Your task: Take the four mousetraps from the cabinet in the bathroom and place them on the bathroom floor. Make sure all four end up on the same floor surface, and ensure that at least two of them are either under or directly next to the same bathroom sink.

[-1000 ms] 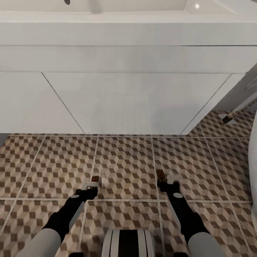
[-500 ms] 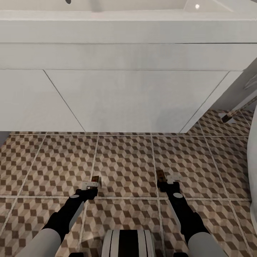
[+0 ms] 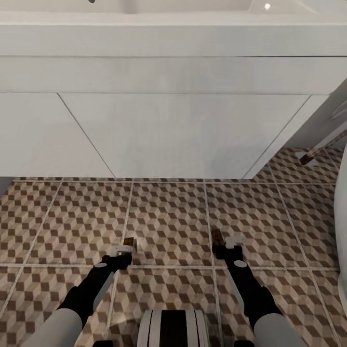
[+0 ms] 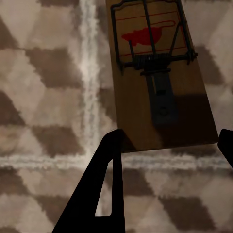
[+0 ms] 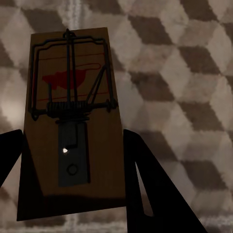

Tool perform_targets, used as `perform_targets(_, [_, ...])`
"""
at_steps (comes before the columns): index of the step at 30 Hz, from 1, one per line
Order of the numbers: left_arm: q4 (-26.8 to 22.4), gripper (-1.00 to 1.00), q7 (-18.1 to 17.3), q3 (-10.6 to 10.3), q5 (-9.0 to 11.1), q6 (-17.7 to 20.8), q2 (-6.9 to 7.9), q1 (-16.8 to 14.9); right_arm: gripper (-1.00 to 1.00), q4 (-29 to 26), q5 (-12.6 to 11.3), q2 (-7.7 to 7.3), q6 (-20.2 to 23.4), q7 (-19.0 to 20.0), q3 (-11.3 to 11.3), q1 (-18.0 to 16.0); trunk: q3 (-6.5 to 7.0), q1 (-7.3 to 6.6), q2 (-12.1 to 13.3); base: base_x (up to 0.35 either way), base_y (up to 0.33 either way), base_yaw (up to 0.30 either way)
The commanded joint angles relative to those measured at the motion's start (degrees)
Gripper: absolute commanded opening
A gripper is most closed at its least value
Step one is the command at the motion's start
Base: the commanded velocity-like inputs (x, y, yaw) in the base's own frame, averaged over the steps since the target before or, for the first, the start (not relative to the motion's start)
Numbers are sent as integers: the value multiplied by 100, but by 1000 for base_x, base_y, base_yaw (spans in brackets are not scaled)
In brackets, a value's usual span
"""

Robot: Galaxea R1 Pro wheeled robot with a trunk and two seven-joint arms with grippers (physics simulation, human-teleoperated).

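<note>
Two mousetraps are in my grippers, low over the bathroom floor (image 3: pixel 168 217) in front of the white sink (image 3: pixel 193 6) and its wall-hung unit (image 3: pixel 183 135). My left gripper (image 3: pixel 124 248) is shut on the near end of one mousetrap (image 3: pixel 128 240). In the left wrist view that mousetrap (image 4: pixel 160 73) shows its wire and red mark, with the black fingers (image 4: pixel 104 184) at its end corners. My right gripper (image 3: pixel 222 246) is shut on the other mousetrap (image 3: pixel 217 236). In the right wrist view this mousetrap (image 5: pixel 73 111) sits between the dark fingers (image 5: pixel 145 184). I cannot tell whether either trap touches the tiles.
The white unit hangs above the floor and spans nearly the whole width ahead. A white rounded fixture (image 3: pixel 342 217) edges in at the right. A slanted rod-like thing (image 3: pixel 315 154) rests on the tiles at the far right. My base (image 3: pixel 172 327) is at the bottom centre.
The head camera shifted slightly, so the sink unit sits a little higher in the picture. Both grippers and their mousetraps hold the same places over the tiles.
</note>
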Motion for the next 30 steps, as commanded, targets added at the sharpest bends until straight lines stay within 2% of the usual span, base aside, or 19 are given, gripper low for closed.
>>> perform_targets(1, [-11,-100,51,-41,49,29,9,-1,-100,-10,46,5,38,-21,-9,0,-26,1,-3,0,0,0])
perform_targets(13, [-11,-100,50,-41,49,29,9,-1,-100,-10,46,5,38,-21,-11,0,-304,32,-19,0,0,0])
perform_targets(22, [-35,-100,51,-41,49,29,9,-1,-100,-10,57,5,19,-19,-9,-2,-342,32,-19,0,0,0])
perform_targets(27, [-160,-100,51,-33,49,24,4,-1,-100,-17,179,-9,-517,-9,-14,-5,-346,32,-19,0,0,0])
perform_targets(30, [-645,-100,72,-13,39,60,-115,-1,-100,-41,508,-6,-858,-15,-34,-4,-346,32,-19,0,0,0])
